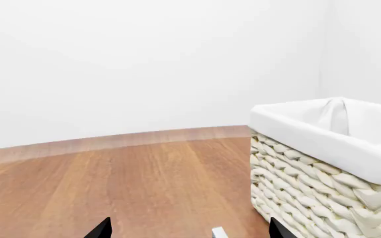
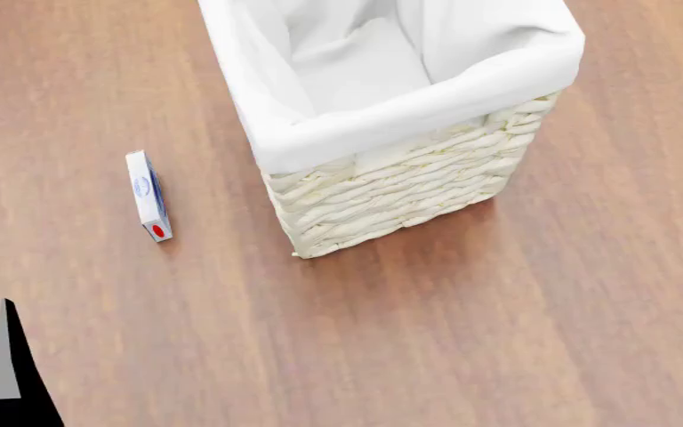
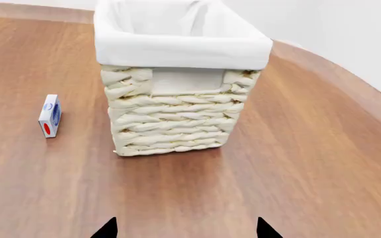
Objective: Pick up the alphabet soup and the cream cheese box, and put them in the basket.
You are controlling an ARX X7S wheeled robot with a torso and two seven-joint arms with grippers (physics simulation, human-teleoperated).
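One tall cream-white wicker basket [image 2: 413,191], white-lined, held nothing visible. One thin white-and-blue cream cheese box [image 2: 148,195] stood on edge beside it, apart. Left gripper [image 1: 187,229] and right gripper [image 3: 186,229] gaped wide, empty.

A cream-white woven pattern is shown on the basket [image 2: 401,191], with a plain white lining [image 2: 354,71] folded over its rim. The box [image 2: 148,195], at nine o'clock of it, is white with blue sides, a blue oval and a red spot. The counter [image 2: 496,338] is reddish-brown wood grain.

Open floor — basket [image 2: 401,191] blocks centre.
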